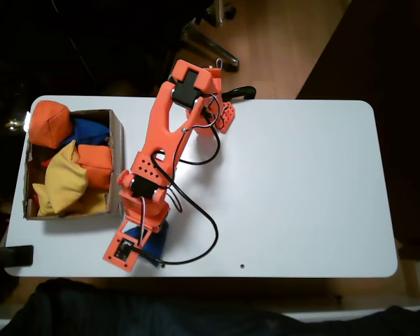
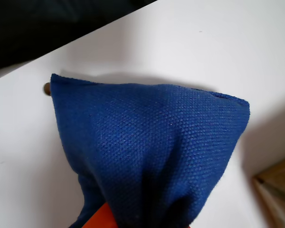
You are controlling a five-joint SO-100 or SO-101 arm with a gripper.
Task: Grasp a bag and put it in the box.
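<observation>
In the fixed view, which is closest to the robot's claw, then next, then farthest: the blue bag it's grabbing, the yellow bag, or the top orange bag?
From the gripper:
1. Blue bag, under the claw.
2. Yellow bag, low in the box, at left.
3. Orange bag, box's top-left corner.

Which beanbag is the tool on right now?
The blue beanbag on the table, outside the cardboard box. The tool pinches it; the other beanbags lie in the box.

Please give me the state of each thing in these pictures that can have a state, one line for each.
Royal-blue square fabric beanbag: pinched at its bottom edge, outside the box, beside it.
Orange two-finger tool: shut on the beanbag, over the white table.
Shallow brown cardboard box: open on top, holding orange, yellow and blue beanbags; one orange beanbag bulges over its corner.
</observation>
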